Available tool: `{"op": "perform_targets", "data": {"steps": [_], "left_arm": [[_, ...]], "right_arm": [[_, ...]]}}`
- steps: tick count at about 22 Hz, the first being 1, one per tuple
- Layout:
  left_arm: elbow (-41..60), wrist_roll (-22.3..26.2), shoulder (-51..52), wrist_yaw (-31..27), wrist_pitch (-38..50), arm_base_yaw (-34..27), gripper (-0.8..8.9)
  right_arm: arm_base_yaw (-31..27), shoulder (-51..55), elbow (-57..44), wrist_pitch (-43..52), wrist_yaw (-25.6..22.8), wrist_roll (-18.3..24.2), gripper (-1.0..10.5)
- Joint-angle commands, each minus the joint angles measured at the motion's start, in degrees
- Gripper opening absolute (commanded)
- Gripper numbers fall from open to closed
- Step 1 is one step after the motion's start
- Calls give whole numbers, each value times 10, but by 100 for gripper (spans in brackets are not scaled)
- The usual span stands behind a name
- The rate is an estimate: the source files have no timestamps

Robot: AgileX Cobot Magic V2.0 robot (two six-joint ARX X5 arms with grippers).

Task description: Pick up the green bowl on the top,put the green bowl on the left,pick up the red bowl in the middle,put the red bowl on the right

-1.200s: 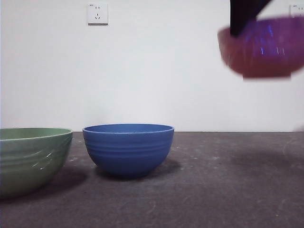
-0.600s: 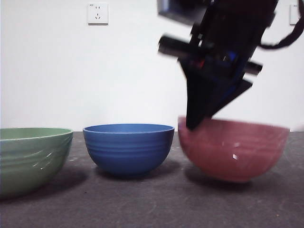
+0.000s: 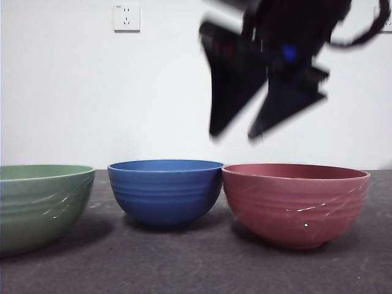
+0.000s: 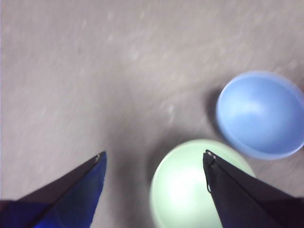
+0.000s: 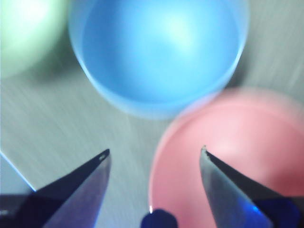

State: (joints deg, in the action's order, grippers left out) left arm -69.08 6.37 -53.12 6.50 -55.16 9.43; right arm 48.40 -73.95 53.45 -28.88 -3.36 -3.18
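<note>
red bowl (image 3: 296, 203) sits on the tabletop (image 3: 196, 263) at the right, rim touching or just beside the blue bowl (image 3: 165, 191); green bowl (image 3: 43, 205) stands left. right gripper (image 3: 236, 135) hangs above, jaws apart, empty. left gripper (image 4: 154, 159) waits spread over the green bowl. risk: a dipping jaw could clip the red rim and nudge both bowls.

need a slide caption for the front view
Green bowl, blue bowl and red bowl stand in a row on the table, with the open right gripper above the red bowl.
</note>
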Motion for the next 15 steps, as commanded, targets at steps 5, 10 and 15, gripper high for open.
{"op": "perform_targets", "data": {"steps": [5,10,15], "left_arm": [[5,-6,6,61,68,0,112],[112,-43,79,63,176,-1,-9],[254,-81,184,56,269,-1,-9]], "right_arm": [[-149,186,-2,24,-35,38,132],[-295,278,-31,60,110,50,-17],[-311,364,-167,188,107,-3,-17]]}}
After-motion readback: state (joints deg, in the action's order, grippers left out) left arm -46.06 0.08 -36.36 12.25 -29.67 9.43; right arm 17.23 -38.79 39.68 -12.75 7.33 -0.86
